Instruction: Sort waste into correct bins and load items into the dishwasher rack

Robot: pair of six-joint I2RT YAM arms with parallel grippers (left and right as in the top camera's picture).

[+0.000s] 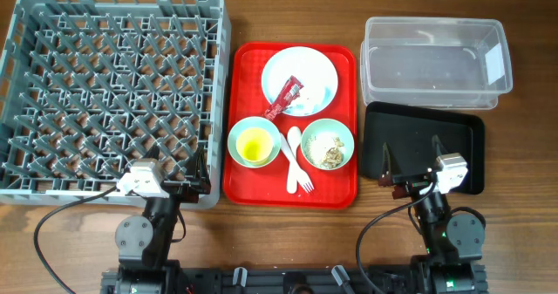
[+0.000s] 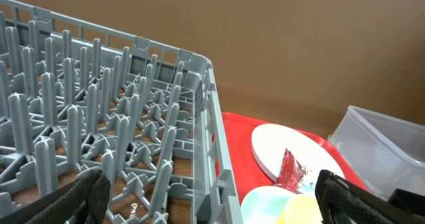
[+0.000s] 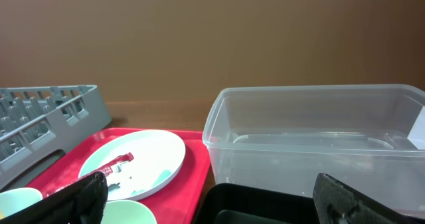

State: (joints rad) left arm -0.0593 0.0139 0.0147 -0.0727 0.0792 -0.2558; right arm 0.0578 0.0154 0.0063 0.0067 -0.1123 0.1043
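The grey dishwasher rack (image 1: 113,93) fills the left side and holds nothing. On the red serving tray (image 1: 344,194) sit a pale plate (image 1: 316,71) with a red wrapper (image 1: 288,98), a teal bowl (image 1: 237,133) holding a yellow cup (image 1: 254,143), a second teal bowl (image 1: 347,137) with beige food scraps (image 1: 329,153), and a white spoon (image 1: 292,159) and fork (image 1: 301,176). The clear tub (image 1: 436,60) and black tray (image 1: 466,150) stand at the right. My left gripper (image 1: 187,188) is open at the rack's near right corner. My right gripper (image 1: 410,174) is open over the black tray's near edge.
Bare wooden table lies in front of the rack and the red tray, between the two arm bases. The rack's wall (image 2: 216,144) stands close before the left gripper. The clear tub (image 3: 319,137) rises just behind the black tray (image 3: 265,204) in the right wrist view.
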